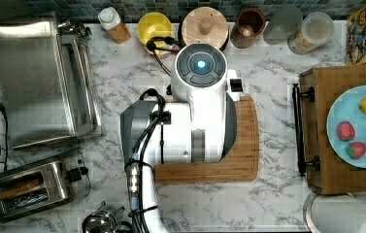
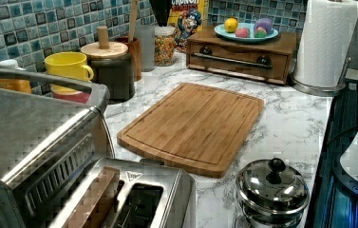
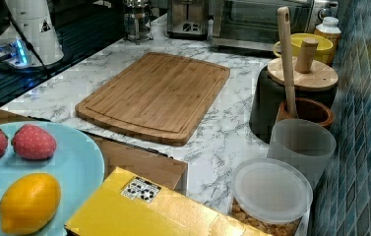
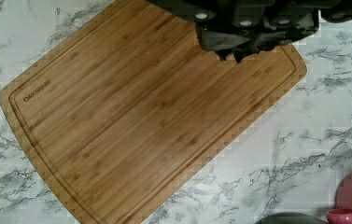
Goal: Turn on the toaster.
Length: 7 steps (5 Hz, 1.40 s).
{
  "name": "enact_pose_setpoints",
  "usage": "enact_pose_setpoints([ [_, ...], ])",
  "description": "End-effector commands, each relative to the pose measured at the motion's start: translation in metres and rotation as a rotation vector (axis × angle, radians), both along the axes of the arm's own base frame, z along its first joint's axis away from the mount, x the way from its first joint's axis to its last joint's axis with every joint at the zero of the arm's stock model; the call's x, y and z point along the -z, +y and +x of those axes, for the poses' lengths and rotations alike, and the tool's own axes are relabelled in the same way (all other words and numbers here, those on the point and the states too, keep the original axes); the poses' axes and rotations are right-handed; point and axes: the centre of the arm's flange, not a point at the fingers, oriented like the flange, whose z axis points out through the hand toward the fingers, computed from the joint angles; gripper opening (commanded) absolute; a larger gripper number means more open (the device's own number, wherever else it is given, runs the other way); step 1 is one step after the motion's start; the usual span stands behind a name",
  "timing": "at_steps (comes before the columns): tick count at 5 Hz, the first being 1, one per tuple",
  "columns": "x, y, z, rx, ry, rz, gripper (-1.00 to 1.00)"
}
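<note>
The gripper (image 4: 239, 49) is hanging above the bamboo cutting board (image 4: 145, 116), touching nothing; I cannot tell its fingers' spread. The toaster (image 1: 30, 189) is sitting at the top view's lower left.

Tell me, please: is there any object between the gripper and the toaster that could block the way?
Nothing visible blocks it. The gripper hangs above the cutting board. The toaster stands at the top view's lower left, with bare marble counter between. The toaster oven and the steel lidded pot stand beside that path.
</note>
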Motion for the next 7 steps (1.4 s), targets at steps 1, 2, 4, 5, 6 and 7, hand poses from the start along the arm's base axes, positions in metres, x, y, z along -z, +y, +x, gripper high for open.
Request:
enact_pose_setpoints([
  [1, 0.000, 0.005, 0.000, -0.012, -0.003, 0.001, -1.00],
  [2, -0.001, 0.036, -0.002, -0.121, -0.007, 0.023, -1.00],
  [4, -0.007, 0.111, -0.014, -0.367, -0.060, 0.108, -1.00],
  [5, -0.006, 0.143, -0.025, -0.471, -0.068, 0.116, -1.00],
  [6, -0.002, 0.166, -0.039, -0.554, -0.068, 0.138, -1.00],
  [7, 0.001, 0.182, -0.054, -0.616, -0.056, 0.163, -1.00],
])
